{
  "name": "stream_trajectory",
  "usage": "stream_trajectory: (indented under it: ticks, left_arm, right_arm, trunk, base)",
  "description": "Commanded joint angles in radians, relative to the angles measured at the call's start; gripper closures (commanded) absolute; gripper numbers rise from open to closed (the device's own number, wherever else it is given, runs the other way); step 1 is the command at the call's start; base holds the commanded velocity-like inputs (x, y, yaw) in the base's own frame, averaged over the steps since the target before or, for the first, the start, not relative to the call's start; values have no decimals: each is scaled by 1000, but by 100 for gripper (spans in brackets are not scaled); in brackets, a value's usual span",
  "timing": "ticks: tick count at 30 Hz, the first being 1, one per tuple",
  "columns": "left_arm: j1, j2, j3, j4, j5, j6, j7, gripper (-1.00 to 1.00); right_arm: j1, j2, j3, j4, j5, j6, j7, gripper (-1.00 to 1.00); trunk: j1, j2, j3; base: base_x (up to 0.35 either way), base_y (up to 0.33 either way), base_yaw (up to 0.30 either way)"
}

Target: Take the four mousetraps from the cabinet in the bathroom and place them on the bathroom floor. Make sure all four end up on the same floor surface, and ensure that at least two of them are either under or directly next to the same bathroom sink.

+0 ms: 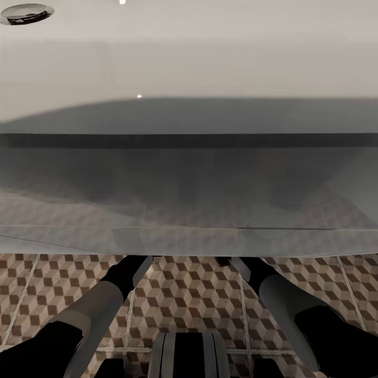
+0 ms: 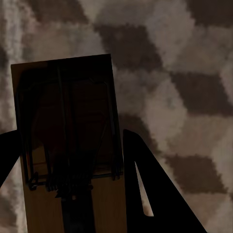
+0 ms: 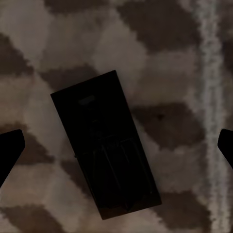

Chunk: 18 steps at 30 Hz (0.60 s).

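While shadowed, mousetrap (image 3: 104, 145) wires blur, floor (image 3: 184, 58).

Sink (image 1: 189, 68) overhangs both arms; tiled floor (image 1: 189, 294) below open.

The head camera looks steeply down over the sink (image 1: 189, 63) rim. Both wrist cameras face the bathroom floor (image 3: 194, 48) closely (same cube tiles).

- Overhead in the head view: sink (image 1: 189, 68), its underside above both arms, drain (image 1: 26, 11) at far left.
- Below it: bathroom floor (image 1: 189, 294), both arms reaching forward under the sink.
- Between the left claw's (image 2: 73, 155) fingers (image 2: 145, 184): one mousetrap (image 2: 68, 121), above the floor.
- Flat on the floor, between the wide-apart fingers (image 3: 9, 150) of the right claw (image 3: 116, 150): another mousetrap (image 3: 107, 145), touching neither.
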Motion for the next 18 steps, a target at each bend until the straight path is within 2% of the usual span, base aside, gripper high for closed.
stream_trajectory:
  ticks: [1,18]
  left_arm:
    - [-2,1,-6,-2,11,4,9,100]
    - [-2,1,-6,-6,11,4,9,100]
  right_arm:
    - [-50,0,13,-3,-1,5,-8,-100]
    - [-50,3,13,-2,0,5,-4,-100]
  trunk:
    - [0,0,0]
    - [0,0,0]
  base:
    - [0,0,0]
    - [0,0,0]
